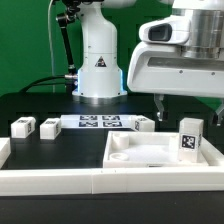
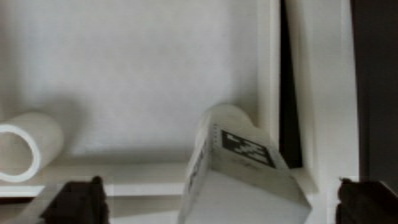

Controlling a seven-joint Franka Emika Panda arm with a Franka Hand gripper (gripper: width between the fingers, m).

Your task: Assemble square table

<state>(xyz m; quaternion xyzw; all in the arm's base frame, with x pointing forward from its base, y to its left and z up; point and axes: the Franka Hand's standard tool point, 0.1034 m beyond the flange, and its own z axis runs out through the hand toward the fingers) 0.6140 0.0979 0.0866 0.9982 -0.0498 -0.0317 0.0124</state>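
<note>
The white square tabletop (image 1: 140,152) lies tray-side up at the exterior view's right. A white leg (image 1: 190,138) with a black-and-white tag stands on it near its right rim. My gripper (image 1: 188,112) hangs open just above this leg, one finger on each side, apart from it. In the wrist view the tagged leg (image 2: 240,158) rises between my dark fingertips (image 2: 75,202), and my gripper (image 2: 217,203) holds nothing. A round socket (image 2: 22,146) shows in the tabletop floor (image 2: 143,70). Three more legs lie on the table: two at the left (image 1: 22,126) (image 1: 48,127) and one (image 1: 145,123) behind the tabletop.
The marker board (image 1: 100,122) lies flat in front of the robot base (image 1: 98,65). The long white border wall (image 1: 60,182) runs along the front and up the left side. Black cables trail behind at the left.
</note>
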